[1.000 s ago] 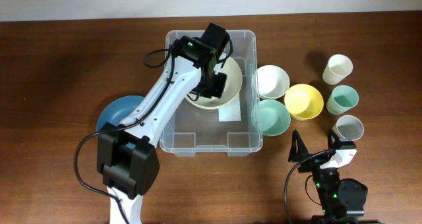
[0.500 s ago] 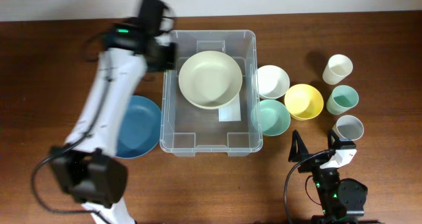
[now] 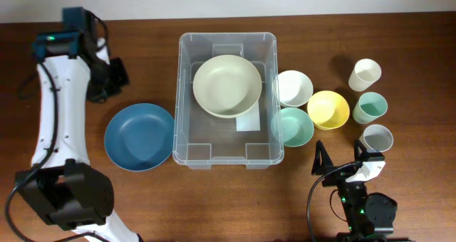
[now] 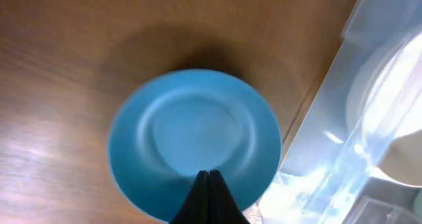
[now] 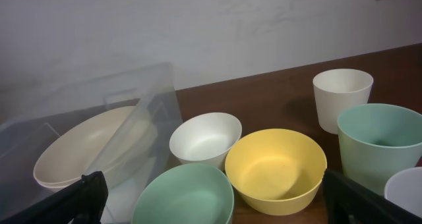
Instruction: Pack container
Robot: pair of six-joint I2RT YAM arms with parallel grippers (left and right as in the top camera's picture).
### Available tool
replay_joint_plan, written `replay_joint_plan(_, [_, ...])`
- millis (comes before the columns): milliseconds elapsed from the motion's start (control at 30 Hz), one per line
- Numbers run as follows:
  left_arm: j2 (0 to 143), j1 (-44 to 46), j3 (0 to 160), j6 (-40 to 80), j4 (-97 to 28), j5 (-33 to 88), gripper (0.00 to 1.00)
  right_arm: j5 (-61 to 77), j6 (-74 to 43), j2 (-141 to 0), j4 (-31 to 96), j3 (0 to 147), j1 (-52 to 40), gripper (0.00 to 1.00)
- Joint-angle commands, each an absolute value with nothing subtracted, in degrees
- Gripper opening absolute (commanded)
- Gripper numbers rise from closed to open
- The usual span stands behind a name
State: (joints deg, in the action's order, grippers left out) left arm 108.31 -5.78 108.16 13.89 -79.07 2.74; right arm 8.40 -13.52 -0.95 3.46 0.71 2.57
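Left gripper (image 3: 117,72): fingers pressed together, nothing between them; over bare table (image 3: 214,199), far-left part.
Right gripper (image 3: 340,159): fingers spread wide, empty; well above the table near its front edge, facing the bowls.
Container (image 3: 226,35): clear bin, upright, top open. It sits to the right of the left gripper with a strip of table between, and ahead and to the left of the right gripper.
Cream bowl (image 3: 227,85): inside the container, far half, open side up; whether it sits flat or tilted cannot be told.
White label (image 3: 248,123): on the container base, partly covered by the cream bowl's near rim.
Blue plate (image 3: 139,137): flat on the table just outside the container's left wall. It lies nearer the arm base than the left gripper and slightly right of it. In the left wrist view it lies past the closed tips, untouched.
Mint bowl (image 3: 292,125): closest bowl ahead of the right gripper, slightly left; right by the container's right wall, contact unclear.
White bowl (image 3: 293,87): beyond the mint bowl, also beside that wall.
Yellow bowl (image 3: 328,109): straight ahead of the right gripper, next to the mint and white bowls.
Pale cup (image 3: 375,138): upright, just ahead and right of the right gripper.
Green cup (image 3: 370,107): upright, beyond the pale cup.
White cup (image 3: 365,74): upright, farthest of the three.
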Motion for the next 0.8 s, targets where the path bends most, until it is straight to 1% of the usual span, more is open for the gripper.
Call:
replay_joint_plan(0, [108.0,-4.8,99.9,16.4,-76.7,4.1,0.01,8.3,-14.0,-0.6,3.7,0.3,2.3,0.99])
replay_joint_plan(200, [108.0,-4.8,86.0,17.1,-66.0,5.2,0.01,8.3,-14.0,-0.6,3.7,0.3,2.3,0.99])
replay_joint_plan(400, [108.0,-4.8,81.9,17.1,-61.1,4.6,0.01,8.3,-14.0,-0.6,3.7,0.3,2.3,0.99])
replay_joint_plan(633, [108.0,-4.8,74.1,18.0,-49.4,4.5,0.01,8.3,-14.0,-0.6,3.7,0.3,2.3,0.99])
replay_joint_plan(767, [108.0,-4.8,72.2,19.1,-45.5,1.2,0.01,8.3,-14.0,-0.6,3.7,0.3,2.3,0.99])
